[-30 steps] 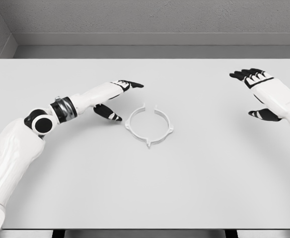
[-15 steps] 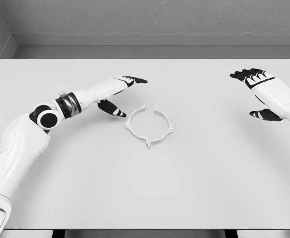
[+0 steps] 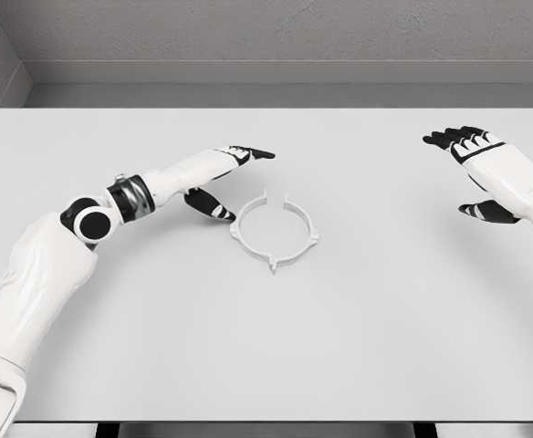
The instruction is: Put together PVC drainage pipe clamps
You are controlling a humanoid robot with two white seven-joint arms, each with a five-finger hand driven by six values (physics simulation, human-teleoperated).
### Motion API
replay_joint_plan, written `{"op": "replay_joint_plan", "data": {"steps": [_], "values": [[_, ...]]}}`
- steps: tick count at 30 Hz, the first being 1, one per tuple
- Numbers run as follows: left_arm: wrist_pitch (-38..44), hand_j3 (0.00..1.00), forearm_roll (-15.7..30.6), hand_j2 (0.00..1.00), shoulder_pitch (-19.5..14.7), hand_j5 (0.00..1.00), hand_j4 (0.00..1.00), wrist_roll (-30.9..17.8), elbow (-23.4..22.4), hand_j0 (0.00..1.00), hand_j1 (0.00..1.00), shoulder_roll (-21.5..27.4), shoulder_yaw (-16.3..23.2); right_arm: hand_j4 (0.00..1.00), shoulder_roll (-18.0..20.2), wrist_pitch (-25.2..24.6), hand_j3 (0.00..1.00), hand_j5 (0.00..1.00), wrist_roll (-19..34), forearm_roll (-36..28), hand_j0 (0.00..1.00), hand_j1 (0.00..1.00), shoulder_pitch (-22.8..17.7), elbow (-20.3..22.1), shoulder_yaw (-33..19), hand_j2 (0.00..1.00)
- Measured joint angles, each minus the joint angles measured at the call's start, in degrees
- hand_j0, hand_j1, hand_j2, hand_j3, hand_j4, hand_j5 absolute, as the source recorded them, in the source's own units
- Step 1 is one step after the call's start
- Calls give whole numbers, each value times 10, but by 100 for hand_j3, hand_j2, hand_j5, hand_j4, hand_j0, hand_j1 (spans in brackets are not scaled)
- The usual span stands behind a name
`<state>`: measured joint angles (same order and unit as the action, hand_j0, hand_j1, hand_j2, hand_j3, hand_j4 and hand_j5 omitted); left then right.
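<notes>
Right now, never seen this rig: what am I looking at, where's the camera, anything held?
This is a simulator render from a camera on a humanoid robot's head, looking down at a white table. Two white arms with five-finger hands come in from the sides. The left hand reaches toward the middle, fingers spread, its thumb close beside a white pipe clamp ring that lies flat on the table with a gap at its far side. The right hand hovers open at the right. Neither hand holds anything.

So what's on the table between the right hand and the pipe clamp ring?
Nothing: in the head view only bare white table lies between the right hand and the clamp ring.
</notes>
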<state>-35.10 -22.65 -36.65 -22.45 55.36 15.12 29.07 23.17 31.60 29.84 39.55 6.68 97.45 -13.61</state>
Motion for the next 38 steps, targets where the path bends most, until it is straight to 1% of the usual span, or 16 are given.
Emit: {"op": "replay_joint_plan", "data": {"steps": [17,22,25,27,33,35,38], "values": [[0,100,-9,100,3,100,100,0,1,100,100,-20,0,100,0,1,100,100,0,0,100,100,1,0,2,100],[0,100,-8,100,-6,100,100,0,-1,100,100,-15,-6,100,0,1,100,100,0,0,100,100,3,0,3,100],[0,100,-4,100,-14,100,100,1,-1,100,100,9,-13,100,-1,1,100,100,0,0,100,100,3,0,3,100],[0,100,-1,100,-11,100,100,1,0,100,100,31,-22,100,-1,1,100,100,0,0,100,100,3,1,3,100],[0,100,1,100,-7,100,100,1,-3,100,100,135,-38,100,-2,1,100,100,0,0,100,100,3,2,4,100],[0,100,2,100,-7,100,100,2,-9,100,100,163,-42,100,-3,1,100,100,0,0,100,100,3,2,4,100],[0,100,6,100,-8,100,100,2,-32,100,100,185,-60,100,-3,1,100,100,0,0,100,100,2,2,4,100]]}}
